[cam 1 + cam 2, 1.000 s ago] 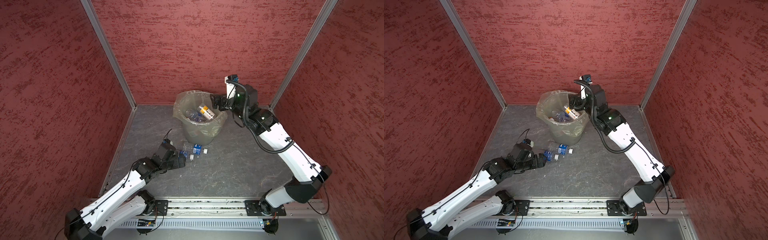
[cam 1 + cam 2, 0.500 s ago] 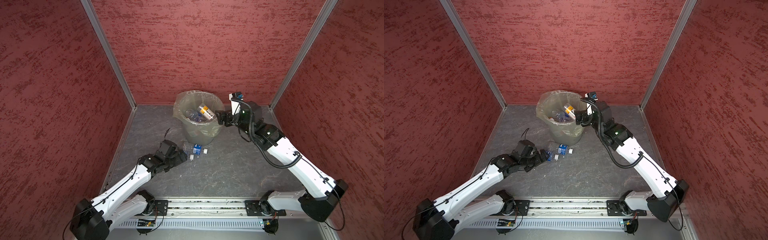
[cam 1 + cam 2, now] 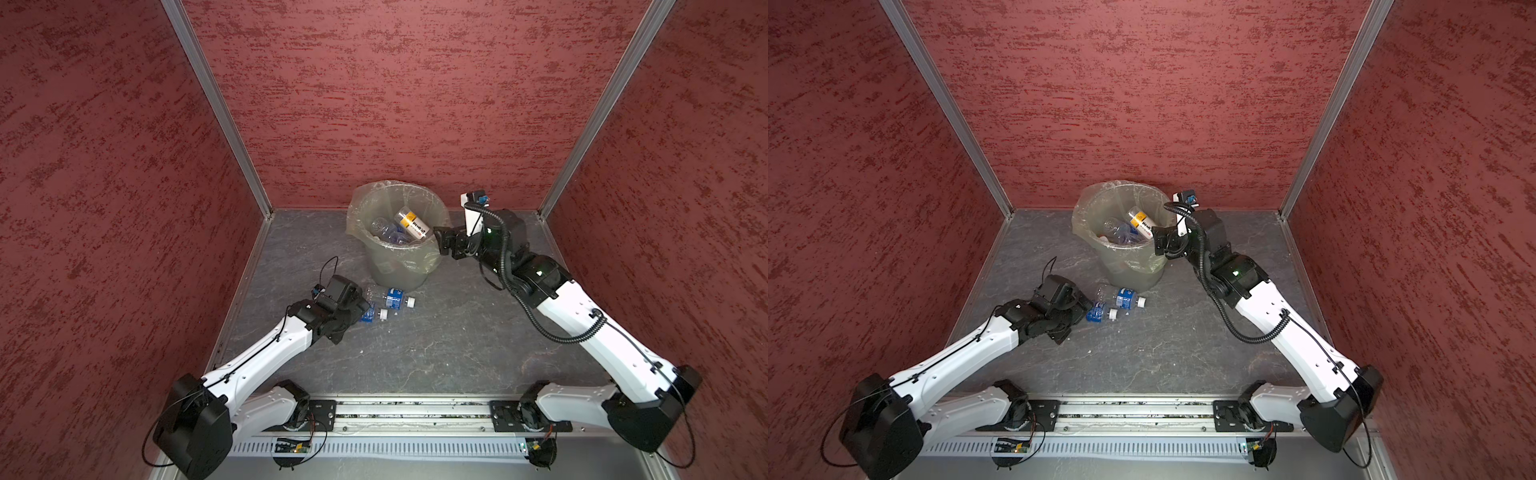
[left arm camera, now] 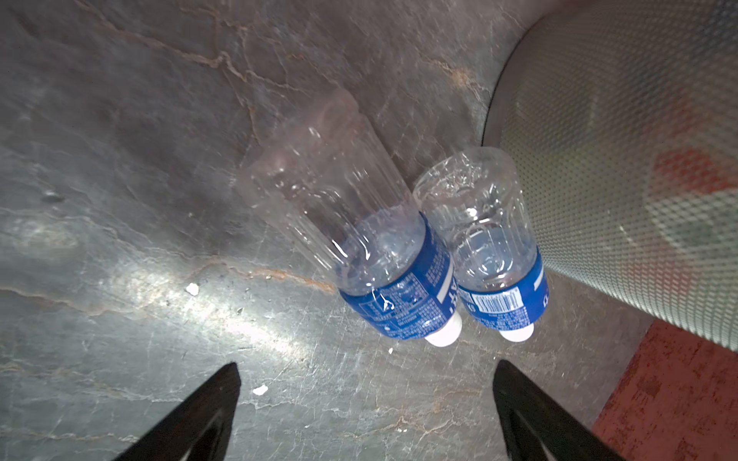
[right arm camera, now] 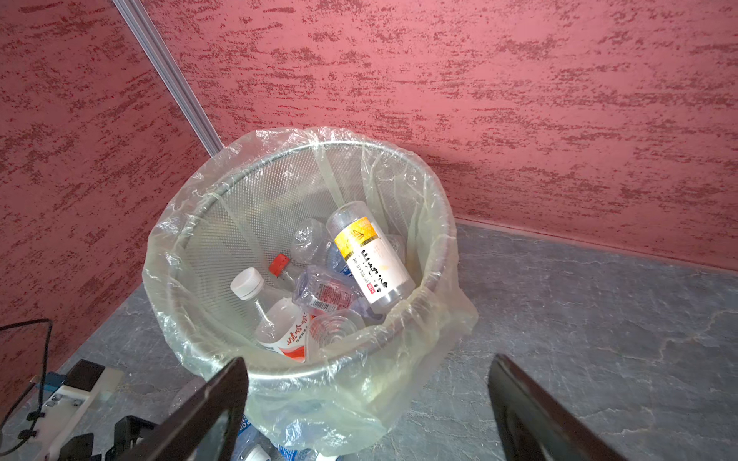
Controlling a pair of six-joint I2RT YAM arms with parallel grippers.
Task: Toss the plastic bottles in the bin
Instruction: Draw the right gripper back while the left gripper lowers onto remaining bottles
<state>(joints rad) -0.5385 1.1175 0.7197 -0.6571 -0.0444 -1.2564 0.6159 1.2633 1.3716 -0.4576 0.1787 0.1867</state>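
Two clear plastic bottles with blue labels and white caps, one [image 3: 392,297] [image 4: 493,247] and the other [image 3: 371,314] [image 4: 359,255], lie side by side on the floor in front of the bin [image 3: 399,266] [image 3: 1127,270] [image 4: 619,159]. My left gripper [image 4: 365,365] [image 3: 362,308] is open and empty, just short of their caps. The bin holds several bottles, the topmost with a yellow and white label [image 5: 367,259] [image 3: 411,222]. My right gripper [image 5: 367,359] [image 3: 441,241] [image 3: 1158,242] hangs open and empty beside the bin's right rim.
Red textured walls [image 3: 395,104] close in the grey stone floor [image 3: 436,340] on three sides, with metal corner posts [image 3: 232,124]. The bin stands close to the back wall. A metal rail [image 3: 411,409] with both arm bases runs along the front edge.
My right gripper has come down from over the bin's rim to beside its right side. My left gripper has come down lower toward the two floor bottles.
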